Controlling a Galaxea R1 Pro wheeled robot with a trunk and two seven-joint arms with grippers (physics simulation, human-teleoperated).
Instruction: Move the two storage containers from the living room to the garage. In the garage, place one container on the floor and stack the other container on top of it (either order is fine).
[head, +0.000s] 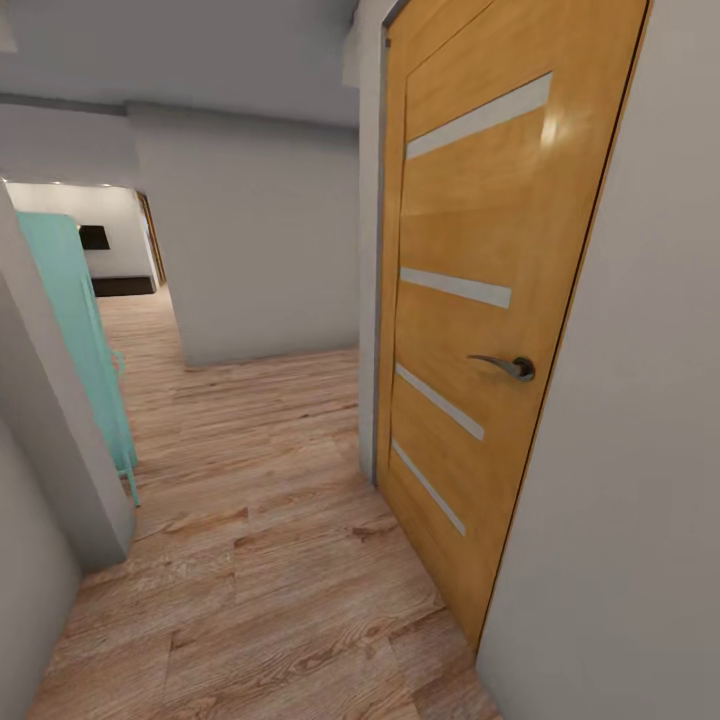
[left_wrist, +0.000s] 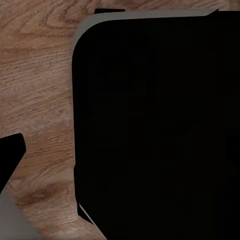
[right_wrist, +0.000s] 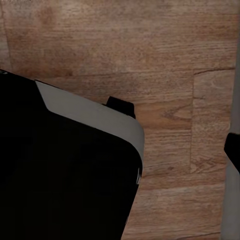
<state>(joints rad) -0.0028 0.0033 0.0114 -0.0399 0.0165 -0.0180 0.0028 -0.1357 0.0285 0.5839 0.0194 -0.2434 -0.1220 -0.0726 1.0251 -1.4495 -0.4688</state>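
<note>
The storage containers are out of view. I am in a corridor with a light wood-plank floor. In the left wrist view my black, grey-edged base hangs over the planks, and a dark tip pokes in at the picture's edge. My base shows likewise in the right wrist view, with a dark tip at the edge. Nothing is seen held.
A shut wooden panel door with a metal lever handle stands close on the right, a grey wall beside it. A teal piece of furniture stands at the left behind a wall corner. The corridor runs on ahead-left.
</note>
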